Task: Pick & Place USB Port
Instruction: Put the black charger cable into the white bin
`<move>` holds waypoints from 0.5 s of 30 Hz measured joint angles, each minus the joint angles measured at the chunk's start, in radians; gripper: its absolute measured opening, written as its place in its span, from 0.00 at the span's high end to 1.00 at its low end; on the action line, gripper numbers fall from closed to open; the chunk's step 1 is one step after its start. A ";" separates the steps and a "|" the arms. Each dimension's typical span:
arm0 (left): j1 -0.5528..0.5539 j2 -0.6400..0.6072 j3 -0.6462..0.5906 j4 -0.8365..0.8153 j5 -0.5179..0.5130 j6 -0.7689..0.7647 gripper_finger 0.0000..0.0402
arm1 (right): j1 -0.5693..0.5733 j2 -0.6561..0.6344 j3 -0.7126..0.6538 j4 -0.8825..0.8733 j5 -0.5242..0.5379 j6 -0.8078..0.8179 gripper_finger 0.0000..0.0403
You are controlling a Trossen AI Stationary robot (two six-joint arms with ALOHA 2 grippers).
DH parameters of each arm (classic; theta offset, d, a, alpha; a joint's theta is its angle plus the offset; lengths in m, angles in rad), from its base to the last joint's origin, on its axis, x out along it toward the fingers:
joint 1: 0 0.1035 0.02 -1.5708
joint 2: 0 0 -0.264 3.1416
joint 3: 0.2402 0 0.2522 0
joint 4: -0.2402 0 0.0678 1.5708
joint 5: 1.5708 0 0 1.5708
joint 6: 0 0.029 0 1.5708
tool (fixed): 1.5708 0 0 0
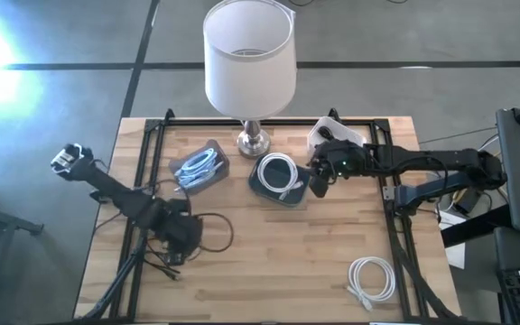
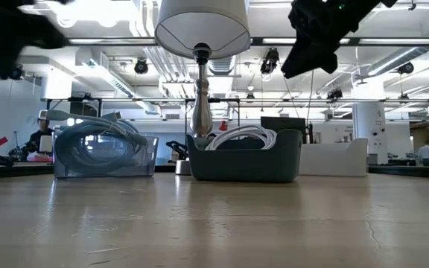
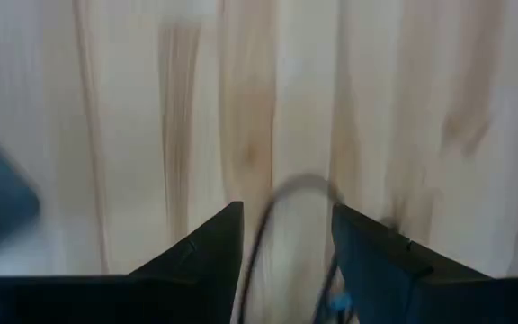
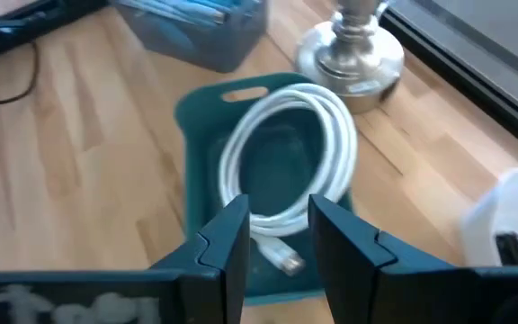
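Observation:
A white coiled USB cable [image 1: 281,173] lies in a dark teal bin [image 1: 262,187]; the right wrist view shows the cable [image 4: 281,153] with its plug end [image 4: 286,261] near the fingers. My right gripper [image 4: 277,229] hovers open just above the bin's right end [image 1: 319,181] and is raised clear in the low view [image 2: 315,41]. A second white coiled cable [image 1: 373,278] rests flat on the table near its right near corner. My left gripper [image 3: 286,229] is open over a black cord [image 3: 268,202] at the table's left [image 1: 183,235].
A lamp [image 1: 251,72] stands by the far edge, its base [image 4: 349,49] just beyond the teal bin. A clear bin of bluish cables [image 1: 199,167] sits to the left of the lamp. A white box [image 1: 332,134] lies behind my right gripper. Bare wood [image 1: 287,262] spans the near middle.

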 joint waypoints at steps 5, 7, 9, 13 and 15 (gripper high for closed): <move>-0.102 0.001 -0.048 -0.102 0.034 -0.208 0.57 | 0.037 0.000 -0.001 0.022 0.001 0.002 0.72; -0.135 0.001 -0.077 -0.106 0.076 -0.241 0.57 | 0.048 0.000 -0.002 0.022 0.003 0.002 0.72; -0.160 0.001 -0.113 -0.100 0.133 -0.266 0.57 | 0.055 0.000 -0.002 0.022 0.003 0.002 0.72; -0.188 0.001 -0.191 -0.098 0.256 -0.325 0.57 | 0.063 0.000 -0.002 0.021 0.002 0.002 0.73; -0.196 0.001 -0.229 -0.076 0.280 -0.347 0.57 | 0.063 0.000 -0.002 0.022 0.002 0.002 0.74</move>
